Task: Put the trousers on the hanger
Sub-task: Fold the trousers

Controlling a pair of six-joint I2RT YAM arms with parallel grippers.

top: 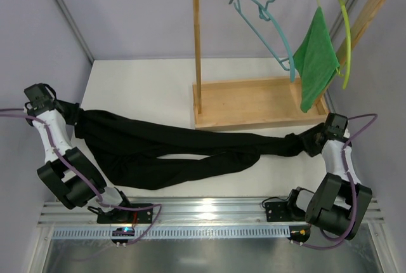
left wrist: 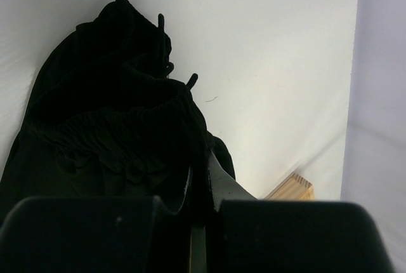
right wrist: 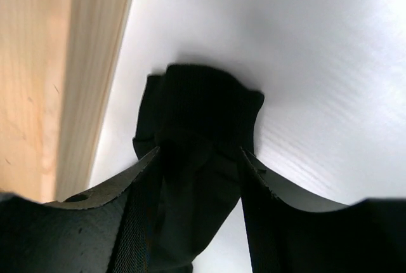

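Note:
The black trousers (top: 177, 149) lie stretched across the white table from left to right, legs crossing in the middle. My left gripper (top: 75, 120) is shut on the waistband end, and the left wrist view shows bunched black fabric (left wrist: 108, 95) pinched in the closed jaws (left wrist: 200, 171). My right gripper (top: 311, 141) sits at the leg ends near the rack's base. Its fingers stand apart (right wrist: 198, 152) with the trouser cuff (right wrist: 196, 108) loose between them. The teal hanger (top: 269, 25) hangs from the rack's rail, apart from both grippers.
A wooden rack (top: 254, 101) with a flat base stands at the back right. A green cloth (top: 315, 57) on a yellow-green hanger (top: 346, 32) hangs from its rail. The base's edge (right wrist: 38, 63) runs close beside my right gripper.

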